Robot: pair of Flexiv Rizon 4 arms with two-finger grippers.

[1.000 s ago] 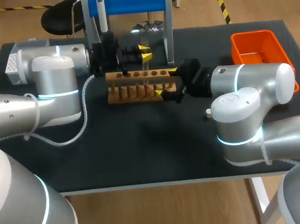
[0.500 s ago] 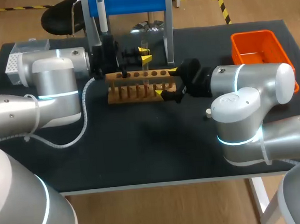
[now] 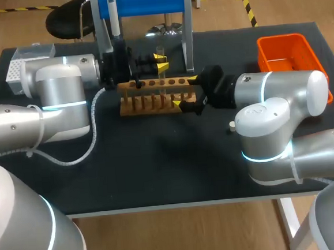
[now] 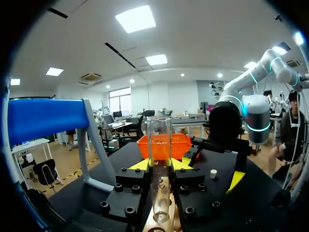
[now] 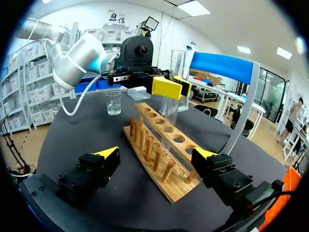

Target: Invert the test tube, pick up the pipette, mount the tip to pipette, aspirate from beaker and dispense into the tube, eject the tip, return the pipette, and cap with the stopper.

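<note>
I record the rack (image 3: 148, 100) lying crosswise at mid-table, directly in front of the pipette stand (image 3: 146, 2). The pipette (image 3: 113, 16) hangs at the stand's left end. The test tube (image 4: 159, 140) stands upright in a hole of the rack, pinched between the fingers of my left gripper (image 4: 160, 164). My right gripper (image 3: 186, 91) straddles the rack's right end, one finger behind and one in front, both clear of it. The bin (image 3: 279, 38) sits at the far right. The stopper (image 3: 231, 125) lies nearer me, beside my right arm. The beaker (image 5: 114, 103) stands past the rack's left end.
</note>
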